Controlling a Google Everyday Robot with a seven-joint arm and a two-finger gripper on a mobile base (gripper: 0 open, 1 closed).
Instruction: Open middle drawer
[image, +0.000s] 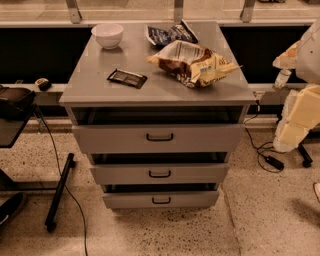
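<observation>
A grey cabinet (160, 85) has three flat drawer fronts, each with a small black loop handle. The middle drawer (200, 174) sits between the larger top drawer (210, 138) and the smaller bottom drawer (195, 200). Its handle (160, 174) is at its centre. A dark gap shows above each front, so all three stand a little out from the frame. My arm (302, 107), white and cream, is at the right edge, well away from the cabinet. My gripper (283, 75) appears at the arm's left tip, higher than the cabinet top and touching nothing.
On the cabinet top lie a white bowl (107, 35), a dark flat packet (127, 78), a tan snack bag (192, 62) and a blue bag (170, 34). A black stand and cable (59, 192) are on the floor at left. A cable and plug (272, 161) lie at right.
</observation>
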